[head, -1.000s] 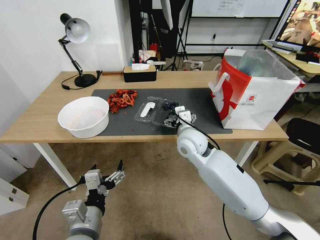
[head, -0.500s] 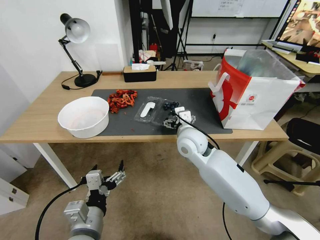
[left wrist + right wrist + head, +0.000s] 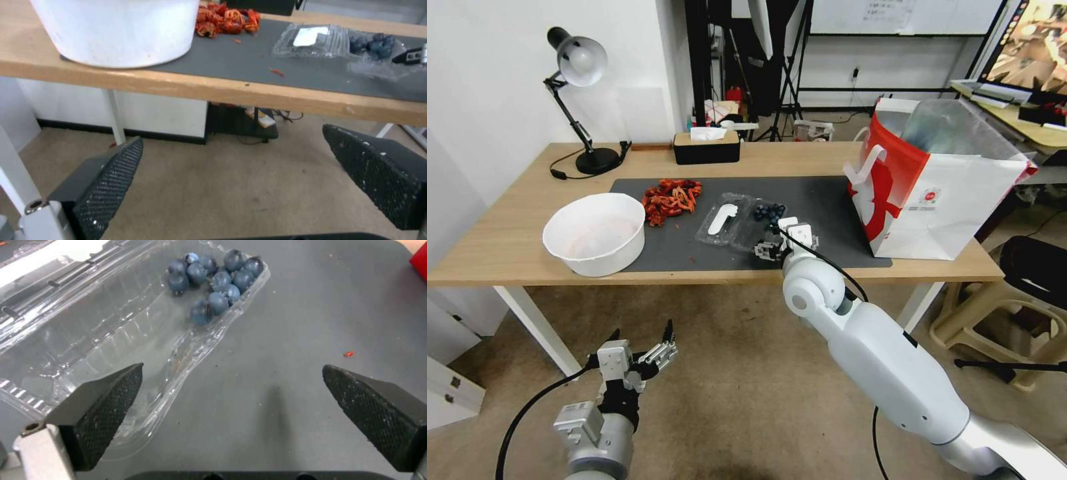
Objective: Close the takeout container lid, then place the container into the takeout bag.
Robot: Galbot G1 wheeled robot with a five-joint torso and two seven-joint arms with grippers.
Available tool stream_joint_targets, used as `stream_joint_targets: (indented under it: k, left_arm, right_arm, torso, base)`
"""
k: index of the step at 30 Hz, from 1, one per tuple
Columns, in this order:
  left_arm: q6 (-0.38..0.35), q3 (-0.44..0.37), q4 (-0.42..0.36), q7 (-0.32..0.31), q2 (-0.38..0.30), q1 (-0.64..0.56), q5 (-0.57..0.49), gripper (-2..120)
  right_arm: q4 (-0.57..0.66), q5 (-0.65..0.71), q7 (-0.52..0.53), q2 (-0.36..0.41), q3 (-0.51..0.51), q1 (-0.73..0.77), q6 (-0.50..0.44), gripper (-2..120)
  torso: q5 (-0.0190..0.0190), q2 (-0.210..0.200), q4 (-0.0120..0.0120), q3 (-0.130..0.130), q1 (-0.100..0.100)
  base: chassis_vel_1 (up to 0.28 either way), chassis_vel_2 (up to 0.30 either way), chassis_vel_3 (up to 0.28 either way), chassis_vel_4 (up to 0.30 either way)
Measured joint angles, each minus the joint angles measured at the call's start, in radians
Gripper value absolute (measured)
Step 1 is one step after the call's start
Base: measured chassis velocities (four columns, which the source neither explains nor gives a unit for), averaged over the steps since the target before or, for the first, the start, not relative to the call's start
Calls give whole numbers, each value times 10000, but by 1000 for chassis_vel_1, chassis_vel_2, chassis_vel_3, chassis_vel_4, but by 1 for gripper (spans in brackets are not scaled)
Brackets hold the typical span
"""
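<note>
The takeout container (image 3: pixel 746 223) lies open and flat on the dark mat, its two clear halves side by side. The lid (image 3: pixel 722 219) is the half with the white sticker, on the bowl's side. The other half holds dark blue berries (image 3: pixel 767 212) bunched at its far end. My right gripper (image 3: pixel 787 241) hovers open at the near edge of the berry half (image 3: pixel 111 340). One finger (image 3: pixel 102 413) is over the clear rim, the other (image 3: pixel 378 413) over bare mat. The takeout bag (image 3: pixel 940 193) stands open and upright at the right. My left gripper (image 3: pixel 642 330) hangs open below the table's front edge.
A big white bowl (image 3: pixel 595 232) sits at the mat's left edge, with a pile of red-orange pieces (image 3: pixel 671 197) behind it. A desk lamp (image 3: pixel 579 100) and a black tissue box (image 3: pixel 706 145) stand at the table's back. A stool (image 3: pixel 994 320) is on the floor at the right.
My right gripper has drawn back slightly toward the table's near edge, so more of the berries show. The left arm has barely moved.
</note>
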State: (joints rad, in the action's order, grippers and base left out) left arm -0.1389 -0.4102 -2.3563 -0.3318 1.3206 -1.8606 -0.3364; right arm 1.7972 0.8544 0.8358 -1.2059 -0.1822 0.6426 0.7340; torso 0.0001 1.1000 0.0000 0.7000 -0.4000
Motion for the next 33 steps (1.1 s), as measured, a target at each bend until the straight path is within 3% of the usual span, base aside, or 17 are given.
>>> stream_joint_targets:
  k: [33]
  left_arm:
    - [76, 138, 71, -44, 27, 26, 86, 100]
  right_arm:
    - [236, 309, -28, 692, 788, 399, -4, 100]
  torso:
    - [0, 0, 0, 0, 0]
  base:
    - [0, 0, 0, 0]
